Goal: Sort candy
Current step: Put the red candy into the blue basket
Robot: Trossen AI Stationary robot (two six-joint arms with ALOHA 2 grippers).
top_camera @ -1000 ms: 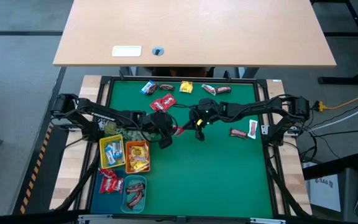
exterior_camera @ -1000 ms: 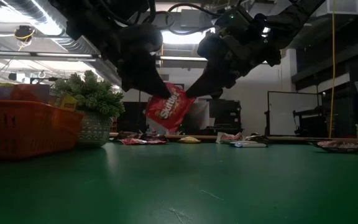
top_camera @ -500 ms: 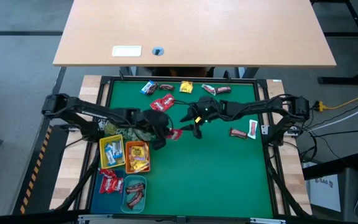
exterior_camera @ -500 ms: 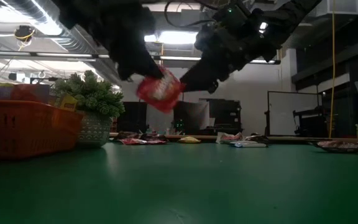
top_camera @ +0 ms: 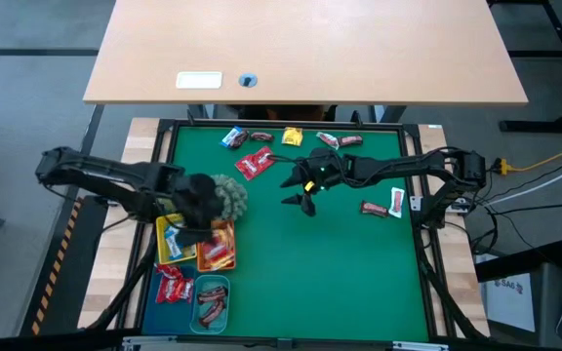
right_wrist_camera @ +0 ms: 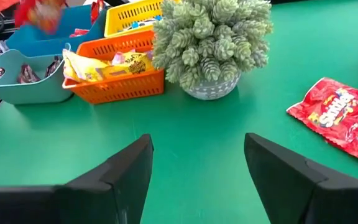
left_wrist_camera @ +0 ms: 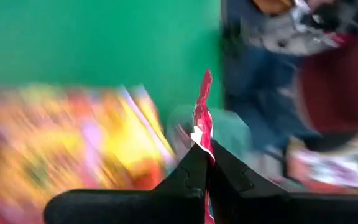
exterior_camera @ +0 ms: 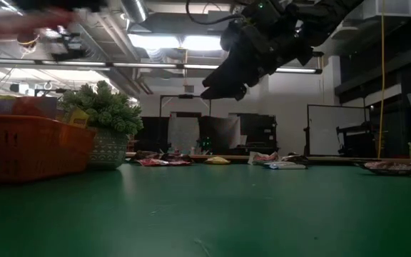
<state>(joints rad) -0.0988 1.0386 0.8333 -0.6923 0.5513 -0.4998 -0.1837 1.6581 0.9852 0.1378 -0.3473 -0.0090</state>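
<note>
My left gripper (top_camera: 199, 232) hangs over the orange tray (top_camera: 217, 248) and the yellow tray (top_camera: 174, 240), shut on a red candy packet (left_wrist_camera: 202, 118). The packet also shows as a red blur in the right wrist view (right_wrist_camera: 41, 12). My right gripper (top_camera: 301, 193) is open and empty above the mat's middle, right of the plant ball (top_camera: 228, 195). Another red packet (top_camera: 255, 164) lies flat on the mat; it also shows in the right wrist view (right_wrist_camera: 342, 119). More wrapped candy (top_camera: 292, 136) lies along the far edge, and two pieces (top_camera: 383, 205) lie at the right. My left gripper pinches the red packet between its two fingers, at one edge of the packet (left_wrist_camera: 202, 144). The packet shows edge-on and sticks out beyond the fingertips. It is lifted clear, above the trays.
The blue tray (top_camera: 171, 286) holds red packets and the teal tray (top_camera: 211, 302) holds dark bars, both near the front left. The plant ball stands in a pot beside the trays. Bare green mat (top_camera: 320, 283) lies at the front right.
My left gripper has carried the red packet up and away from the mat's middle, toward the table's left and near edges, over the trays. My right gripper has risen a little and drawn toward the far edge, apart from the packet.
</note>
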